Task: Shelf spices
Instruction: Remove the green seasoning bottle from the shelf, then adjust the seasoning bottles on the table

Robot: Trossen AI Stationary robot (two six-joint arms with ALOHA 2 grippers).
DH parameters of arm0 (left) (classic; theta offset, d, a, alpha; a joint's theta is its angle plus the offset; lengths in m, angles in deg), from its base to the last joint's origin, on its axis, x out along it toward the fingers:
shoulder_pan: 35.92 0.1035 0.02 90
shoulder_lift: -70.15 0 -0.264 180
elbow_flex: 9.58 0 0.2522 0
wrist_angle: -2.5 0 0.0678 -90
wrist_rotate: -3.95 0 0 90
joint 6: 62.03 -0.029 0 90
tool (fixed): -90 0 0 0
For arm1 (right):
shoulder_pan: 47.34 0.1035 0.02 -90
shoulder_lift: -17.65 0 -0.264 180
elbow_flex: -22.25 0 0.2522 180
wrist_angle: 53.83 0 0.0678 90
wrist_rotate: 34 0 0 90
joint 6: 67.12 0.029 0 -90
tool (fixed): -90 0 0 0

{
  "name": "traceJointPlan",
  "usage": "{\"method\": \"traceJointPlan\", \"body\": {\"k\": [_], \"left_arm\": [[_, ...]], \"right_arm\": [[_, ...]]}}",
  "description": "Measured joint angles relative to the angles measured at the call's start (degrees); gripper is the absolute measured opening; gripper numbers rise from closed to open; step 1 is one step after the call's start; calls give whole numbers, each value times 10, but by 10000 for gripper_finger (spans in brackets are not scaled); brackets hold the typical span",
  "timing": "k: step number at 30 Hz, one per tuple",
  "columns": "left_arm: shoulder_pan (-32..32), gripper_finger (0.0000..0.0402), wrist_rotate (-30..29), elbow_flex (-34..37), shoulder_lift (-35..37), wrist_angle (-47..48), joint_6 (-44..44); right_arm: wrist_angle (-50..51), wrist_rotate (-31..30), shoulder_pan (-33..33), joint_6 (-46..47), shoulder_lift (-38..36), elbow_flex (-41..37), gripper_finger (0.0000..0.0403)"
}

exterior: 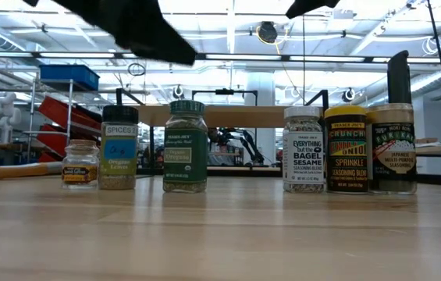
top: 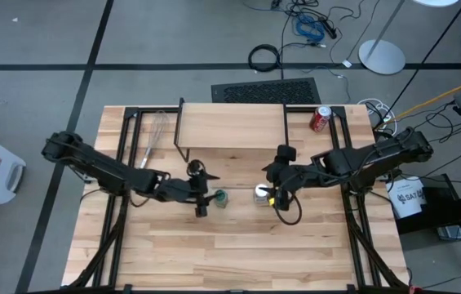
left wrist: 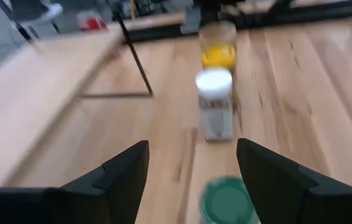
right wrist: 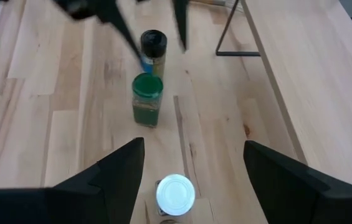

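Judging from the row of six spice jars on the counter (top: 238, 261), no shelving is done yet: the small wooden shelf (top: 230, 126) carries nothing in the high view. In the low view the jars stand in line in front of it: a small squat jar (exterior: 80, 164), a dark-lidded jar (exterior: 119, 148), a green-lidded jar (exterior: 185, 147), a bagel sesame jar (exterior: 303, 150), a yellow crunchy onion jar (exterior: 346, 150) and a Japanese seasoning jar (exterior: 392, 148). Left pincer (left wrist: 191, 165) hangs wide and empty above the green lid; right pincer (right wrist: 193, 163) hangs wide and empty above the white-lidded jar. All six remain. A wire whisk (top: 157, 132) and a red soda can (top: 321, 119) lie clear of the shelf; its black legs could catch a jar going in.
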Motion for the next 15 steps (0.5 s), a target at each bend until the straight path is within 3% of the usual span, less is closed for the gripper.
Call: {"method": "traceJointPlan", "body": {"k": [15], "left_arm": [[-1, 252, -40, 0, 121, 69, -3]], "right_arm": [[-7, 3, 7, -17, 60, 0, 263]]}}
